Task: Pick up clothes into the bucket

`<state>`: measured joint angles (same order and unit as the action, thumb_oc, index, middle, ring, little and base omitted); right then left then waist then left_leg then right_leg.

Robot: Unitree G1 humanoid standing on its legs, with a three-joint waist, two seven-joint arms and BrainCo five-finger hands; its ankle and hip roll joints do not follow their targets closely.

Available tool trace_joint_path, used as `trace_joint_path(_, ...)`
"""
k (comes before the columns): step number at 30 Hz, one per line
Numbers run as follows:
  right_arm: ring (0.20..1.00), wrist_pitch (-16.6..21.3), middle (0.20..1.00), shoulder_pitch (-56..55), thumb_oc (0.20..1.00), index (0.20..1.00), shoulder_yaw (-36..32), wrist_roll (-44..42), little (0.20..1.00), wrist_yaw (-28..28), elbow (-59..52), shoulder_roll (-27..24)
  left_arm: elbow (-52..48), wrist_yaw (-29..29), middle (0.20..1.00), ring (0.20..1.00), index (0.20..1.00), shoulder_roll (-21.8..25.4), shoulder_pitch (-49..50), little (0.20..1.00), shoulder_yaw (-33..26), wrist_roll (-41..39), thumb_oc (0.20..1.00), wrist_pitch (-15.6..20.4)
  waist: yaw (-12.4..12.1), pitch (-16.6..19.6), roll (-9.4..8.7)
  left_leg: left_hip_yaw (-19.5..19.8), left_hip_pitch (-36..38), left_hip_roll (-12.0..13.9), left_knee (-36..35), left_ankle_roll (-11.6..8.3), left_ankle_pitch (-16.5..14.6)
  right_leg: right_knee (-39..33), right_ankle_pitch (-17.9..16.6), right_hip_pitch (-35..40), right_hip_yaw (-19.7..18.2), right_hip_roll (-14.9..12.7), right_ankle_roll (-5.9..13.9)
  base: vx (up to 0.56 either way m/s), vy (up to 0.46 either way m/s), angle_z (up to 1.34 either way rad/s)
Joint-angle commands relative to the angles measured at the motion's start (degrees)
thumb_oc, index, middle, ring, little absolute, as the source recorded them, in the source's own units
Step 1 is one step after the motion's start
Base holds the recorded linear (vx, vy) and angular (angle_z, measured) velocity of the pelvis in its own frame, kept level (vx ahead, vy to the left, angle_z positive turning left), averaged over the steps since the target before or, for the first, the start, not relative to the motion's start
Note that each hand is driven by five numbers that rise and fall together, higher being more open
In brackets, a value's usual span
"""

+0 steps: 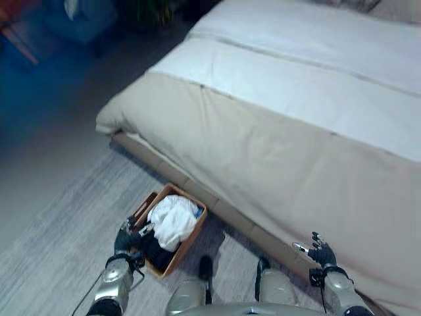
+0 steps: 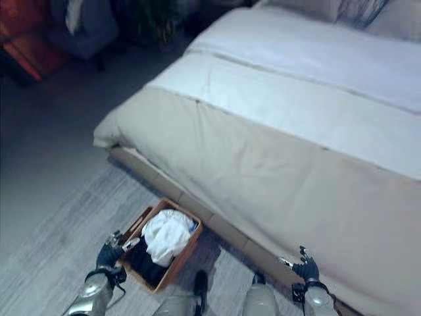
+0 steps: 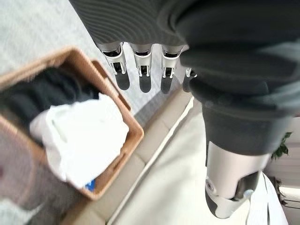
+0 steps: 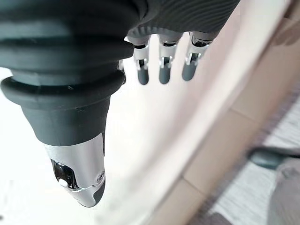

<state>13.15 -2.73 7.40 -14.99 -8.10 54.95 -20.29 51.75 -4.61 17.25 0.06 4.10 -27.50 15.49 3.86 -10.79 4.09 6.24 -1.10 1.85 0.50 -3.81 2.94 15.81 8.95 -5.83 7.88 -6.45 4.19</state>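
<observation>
The brown basket (image 1: 191, 238) by the bed (image 1: 296, 131) holds a white garment (image 1: 172, 220) over dark ones, perhaps trousers. Both hands (left (image 1: 126, 241), right (image 1: 320, 253)) hang loose-fingered, holding nothing.

Silver-grey arms end in dark ribbed wrist covers and silver fingers (image 3: 142, 65) with dark tips.

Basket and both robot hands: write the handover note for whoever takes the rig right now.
Left robot hand: open, holding nothing, beside the near left edge of the basket.
Right robot hand: open, holding nothing, in front of the bed's beige cover.
Things: the brown basket stands on the grey rug by the bed base, with a white garment on top of dark clothes.
Done: those clothes are in the basket.
Left: no loose clothes visible on the rug or bed; look around before finishing.
</observation>
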Motion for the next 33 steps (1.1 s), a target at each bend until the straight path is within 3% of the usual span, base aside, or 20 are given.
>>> trace_joint_path(1, 1.0, 0.1, 1.0, -0.34, 1.0, 1.0, 0.65, 3.05, 1.0, -1.0, -0.4, -2.31, 1.39, -0.15, 1.0, 1.0, 1.0, 1.13, -1.55, 1.0, -0.56, 5.14, 1.0, 1.71, 0.65, 1.24, -2.44, -2.03, -0.94, -1.52, 7.86, -0.52, -6.1, -4.58, -2.7, 3.84, -1.81, 0.54, 1.27, 0.06, -0.033, -0.08)
trace_joint_path(8, 1.0, -0.13, 1.0, -1.06, 1.0, 1.0, 2.87, 5.1, 1.0, -1.43, 2.52, -0.82, 9.86, -2.67, 1.0, 1.0, 1.0, -2.37, 0.99, 1.0, 0.0, 12.63, 1.0, 0.34, -0.11, 4.6, -3.51, -3.89, 3.02, -1.41, 8.98, -0.43, -7.68, -10.38, -3.61, 10.14, -2.76, 1.5, 1.07, 0.03, -0.01, -0.14)
trace_joint_path(16, 1.0, 0.13, 1.0, -2.4, 1.0, 1.0, 4.72, 6.11, 1.0, -1.91, 4.73, 1.77, 13.63, -3.3, 1.0, 1.0, 1.0, -4.93, 3.39, 1.0, 4.05, 20.68, 1.0, -0.1, -0.25, 6.05, -3.76, -4.34, 5.03, -1.65, 4.18, 0.14, -6.53, -12.66, -4.96, 11.61, -2.49, 1.34, 1.49, -0.02, 0.025, -0.03)
trace_joint_path(24, 1.0, -1.34, 1.0, -2.81, 1.0, 1.0, 6.39, 5.83, 1.0, 1.28, 9.08, 3.99, 14.4, 1.84, 1.0, 1.0, 1.0, -7.51, 4.41, 1.0, 5.26, 15.31, 1.0, -0.91, -0.67, 5.77, -4.54, -3.49, 4.55, -3.09, 2.99, 1.21, -6.24, -12.68, -6.26, 10.67, -2.48, 0.08, 2.29, -0.04, 0.042, 0.03)
trace_joint_path(33, 1.0, -1.88, 1.0, -1.45, 1.0, 1.0, 6.64, 4.19, 1.0, 2.66, 9.54, 5.2, 16.1, 2.8, 1.0, 1.0, 1.0, -7.39, 3.31, 1.0, 5.38, 15.29, 1.0, -1.35, -1.18, 5.48, -4.93, -4.29, 4.46, -3.99, 2.69, 2.01, -6.52, -11.56, -6.8, 9.67, -3.24, -1.07, 3.23, -0.01, 0.039, -0.01)
